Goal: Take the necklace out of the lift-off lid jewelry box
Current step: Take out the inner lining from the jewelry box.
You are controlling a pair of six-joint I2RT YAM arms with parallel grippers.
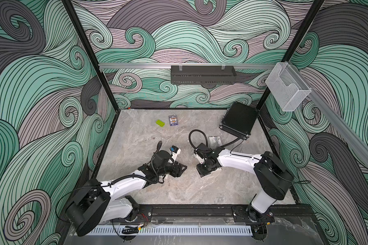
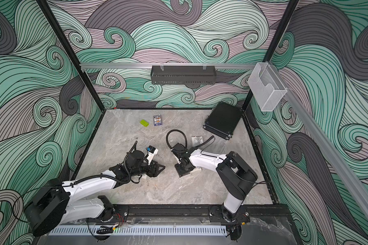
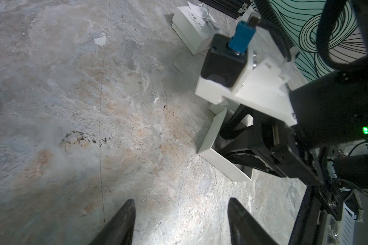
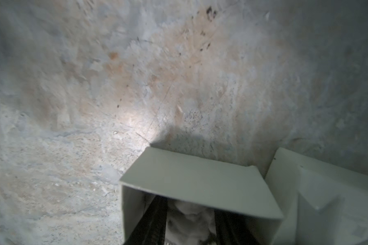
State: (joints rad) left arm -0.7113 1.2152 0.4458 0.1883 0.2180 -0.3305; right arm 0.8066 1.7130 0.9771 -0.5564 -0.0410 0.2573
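The right tool [image 4: 187, 212] sits inside the open white box [image 4: 200, 186], astride pale padding [image 4: 185, 228] — grip unclear — left tool [image 3: 182, 203] gapes empty

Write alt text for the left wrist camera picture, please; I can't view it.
The right arm reaches its black jaws down into an open white jewelry box on a grey marble tabletop. Beyond lies the ribboned white lid; the left arm's own two dark jaws stand apart, empty, in the foreground.

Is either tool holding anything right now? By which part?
Left tool: nothing, jaws apart over the table. Right tool: down inside the open box, white padding between its jaws; grip cannot be told.
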